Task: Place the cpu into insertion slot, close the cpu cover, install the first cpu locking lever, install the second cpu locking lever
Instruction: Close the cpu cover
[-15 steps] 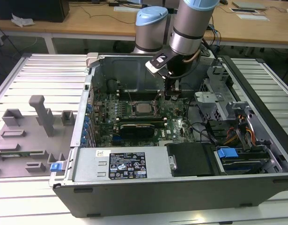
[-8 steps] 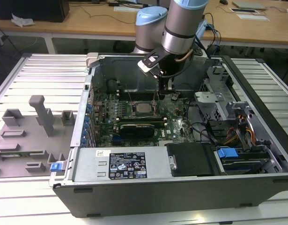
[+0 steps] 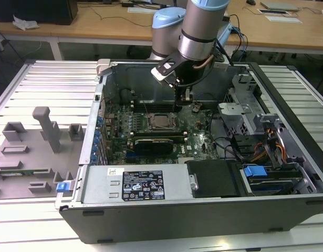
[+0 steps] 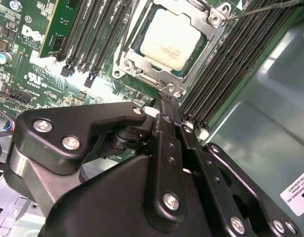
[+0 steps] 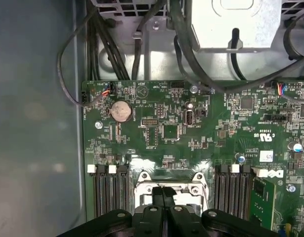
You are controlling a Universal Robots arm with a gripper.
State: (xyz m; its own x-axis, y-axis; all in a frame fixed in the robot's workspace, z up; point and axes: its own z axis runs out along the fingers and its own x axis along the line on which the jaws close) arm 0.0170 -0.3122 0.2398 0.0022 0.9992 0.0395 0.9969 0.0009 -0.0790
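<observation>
claw (image 4: 169, 94) tips together just beside the cpu cover (image 4: 142, 66) corner, contact itself hidden; cpu (image 4: 169, 37) seated under it, cover partly cropped

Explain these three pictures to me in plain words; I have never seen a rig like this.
A robot arm with a gripper reaches into an open computer case on a slatted table. The exterior view looks on from outside; both wrist views ride on the arm, looking past the black fingers at the green circuit board. There the cpu lies seated, the cpu cover down around it. The gripper is shut, its tip by the cover's edge, with nothing seen in it.
</observation>
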